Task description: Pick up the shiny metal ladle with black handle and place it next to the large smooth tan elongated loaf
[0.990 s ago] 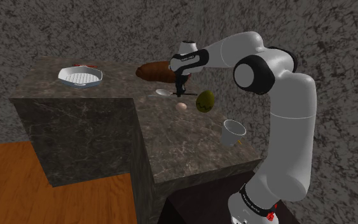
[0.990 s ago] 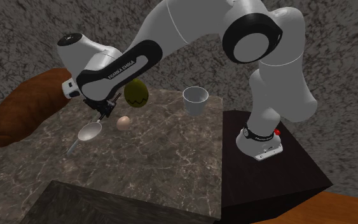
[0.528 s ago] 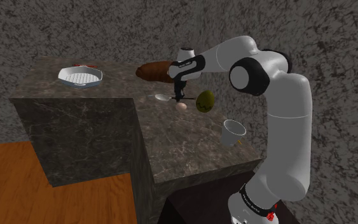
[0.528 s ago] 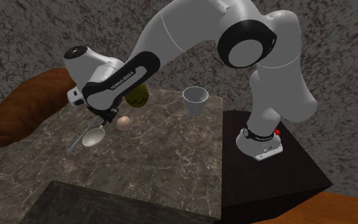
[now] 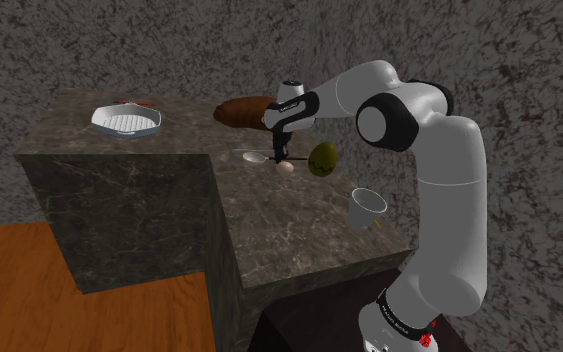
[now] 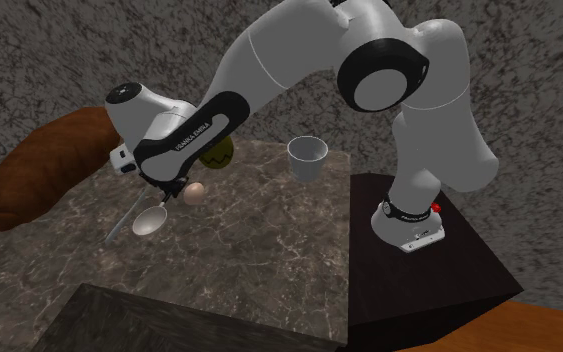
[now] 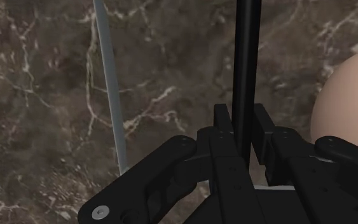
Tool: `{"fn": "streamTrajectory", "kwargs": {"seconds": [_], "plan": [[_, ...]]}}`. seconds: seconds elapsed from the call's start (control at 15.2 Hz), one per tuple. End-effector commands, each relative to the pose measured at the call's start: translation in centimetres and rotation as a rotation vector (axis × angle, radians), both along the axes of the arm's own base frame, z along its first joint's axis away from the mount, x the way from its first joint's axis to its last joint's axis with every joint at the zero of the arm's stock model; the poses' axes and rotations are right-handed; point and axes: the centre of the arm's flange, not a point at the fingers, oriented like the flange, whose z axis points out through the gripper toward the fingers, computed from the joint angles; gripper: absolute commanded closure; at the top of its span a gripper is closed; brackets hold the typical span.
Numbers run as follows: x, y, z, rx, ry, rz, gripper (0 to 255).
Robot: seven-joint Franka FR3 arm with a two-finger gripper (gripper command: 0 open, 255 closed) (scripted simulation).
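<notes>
The fingers point(image 7: 224, 137) stand narrow, clasping the black handle of the ladle point(image 7: 246, 63) between them, and its shiny bowl hangs just below them, low over the dark marbled desk point(image 6: 269, 250). A pale egg point(image 7: 349, 95) lies just beside the fingers. The long brown loaf point(image 6: 39, 175) lies near, on their opposite side.

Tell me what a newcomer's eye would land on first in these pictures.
The white arm arches over the dark marbled counter, its gripper shut on the black handle of a shiny ladle. At the second exterior view's left lies a big brown loaf, and a pale egg sits close by the gripper.
</notes>
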Motion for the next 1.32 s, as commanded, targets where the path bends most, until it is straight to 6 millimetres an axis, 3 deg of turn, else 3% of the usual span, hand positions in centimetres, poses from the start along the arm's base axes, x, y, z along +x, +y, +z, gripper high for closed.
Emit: {"fn": "streamTrajectory", "kwargs": {"seconds": [0.0, 0.07, 0.13, 0.46, 0.73, 1.25], "plan": [[0.0, 0.0, 0.0, 0.0, 0.0, 0.0, 255], [0.0, 0.0, 0.0, 0.0, 0.0, 0.0, 255], [0.0, 0.0, 0.0, 0.0, 0.0, 0.0, 0], [0.0, 0.0, 0.0, 0.0, 0.0, 0.0, 0], [-0.2, 0.7, 4.9, 0.0, 0.0, 0.0, 0], [-0.2, 0.7, 4.9, 0.0, 0.0, 0.0, 0]]}}
